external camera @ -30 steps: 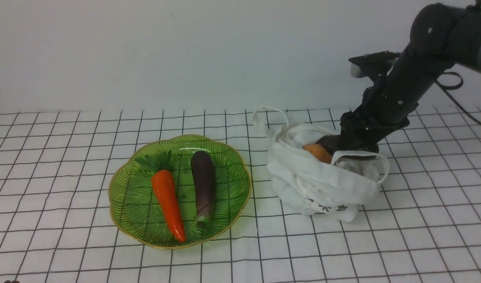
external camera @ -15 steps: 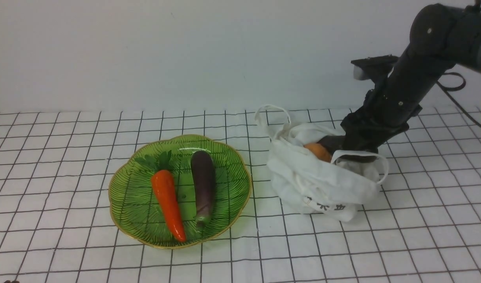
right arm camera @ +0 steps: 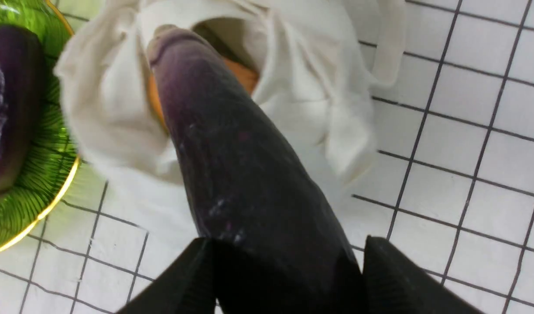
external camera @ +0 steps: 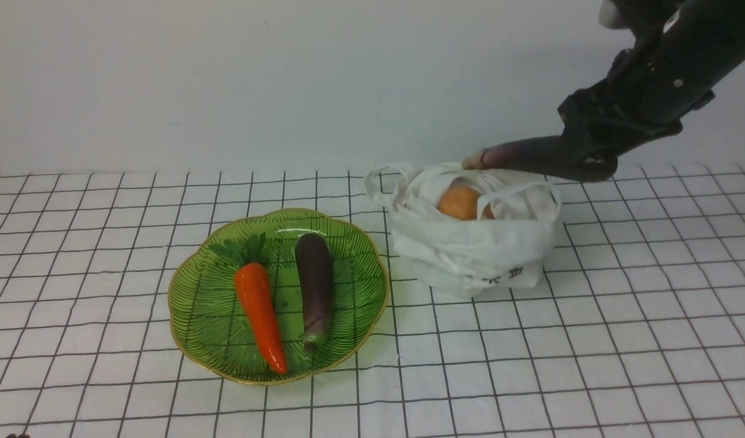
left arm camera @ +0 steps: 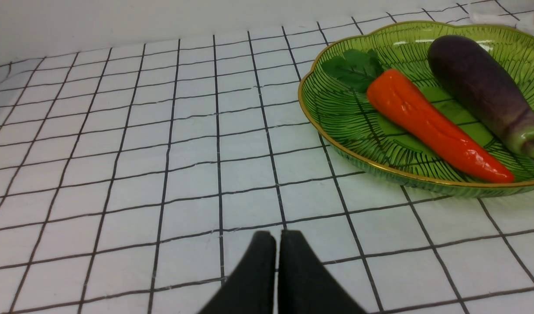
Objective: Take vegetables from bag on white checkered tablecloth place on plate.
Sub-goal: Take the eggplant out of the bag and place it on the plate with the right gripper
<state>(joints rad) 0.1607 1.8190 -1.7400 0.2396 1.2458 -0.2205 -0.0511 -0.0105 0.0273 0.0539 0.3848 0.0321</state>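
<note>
right claw (right arm camera: 286, 257) grips long eggplant (external camera: 518, 157) above bag (external camera: 470, 255) | left claw (left arm camera: 276, 244) closed | orange vegetable (external camera: 459, 202) in bag | plate (external camera: 360, 274) awaits both

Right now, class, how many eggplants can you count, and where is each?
2. The green-tipped eggplant lies on the plate beside the carrot; the long dark eggplant is held by the right pincer above the bag. The bag may hide more.

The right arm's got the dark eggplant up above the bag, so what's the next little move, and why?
Probably carry the long eggplant leftward toward the plate. The right gripper is shut on it, its whole length shows above the bag, and the plate has bare space beside the carrot and the green-tipped eggplant.
</note>
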